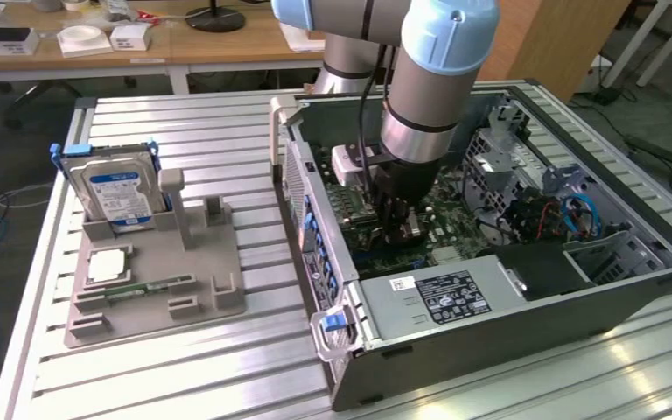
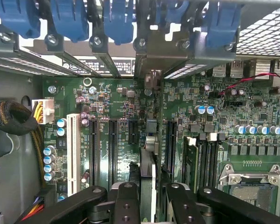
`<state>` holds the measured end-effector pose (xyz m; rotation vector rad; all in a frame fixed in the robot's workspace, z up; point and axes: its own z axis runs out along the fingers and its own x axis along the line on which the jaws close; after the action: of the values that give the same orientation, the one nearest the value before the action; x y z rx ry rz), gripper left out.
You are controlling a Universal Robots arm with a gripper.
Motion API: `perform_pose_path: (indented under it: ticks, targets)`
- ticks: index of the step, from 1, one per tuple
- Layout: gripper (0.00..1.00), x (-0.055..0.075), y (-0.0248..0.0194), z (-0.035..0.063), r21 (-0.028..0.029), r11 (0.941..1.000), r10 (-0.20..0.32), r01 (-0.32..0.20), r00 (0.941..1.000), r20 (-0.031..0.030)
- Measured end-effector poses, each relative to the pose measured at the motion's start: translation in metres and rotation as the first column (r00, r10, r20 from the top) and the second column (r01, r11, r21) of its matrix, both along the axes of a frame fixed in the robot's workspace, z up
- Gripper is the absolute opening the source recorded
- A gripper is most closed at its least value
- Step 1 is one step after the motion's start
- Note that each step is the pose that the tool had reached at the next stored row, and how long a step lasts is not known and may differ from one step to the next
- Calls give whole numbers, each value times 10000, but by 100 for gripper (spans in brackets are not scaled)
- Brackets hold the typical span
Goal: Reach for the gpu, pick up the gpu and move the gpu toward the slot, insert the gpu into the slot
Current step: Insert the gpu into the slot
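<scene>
Down inside the open computer case (image 1: 616, 289), the arm's gripper (image 1: 401, 229) hangs over the green motherboard (image 2: 121, 100), near the case's side wall that faces the grey holder. From the wrist view, the black fingers (image 2: 130, 205) are clenched on the gpu (image 2: 148, 182), which is seen edge-on and stands upright between them, its lower edge down among the long black slots (image 2: 113, 149) in the middle of the board; whether it is seated I cannot tell. Blue latches (image 2: 116, 18) line the case's rear wall above the slots. Outside the case, on the slatted metal table (image 1: 196, 385), the grey holder (image 1: 155, 280) carries a hard drive (image 1: 118, 188) standing at its far end and a thin memory stick (image 1: 150, 288) standing on its long side near its near edge.
</scene>
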<state>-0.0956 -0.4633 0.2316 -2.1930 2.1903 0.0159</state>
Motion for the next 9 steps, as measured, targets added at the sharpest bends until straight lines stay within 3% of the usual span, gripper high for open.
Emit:
perform_pose_path:
  ticks: [9]
  targets:
    - [27,-1,1,0,12,10000,-2,2,10000,3]
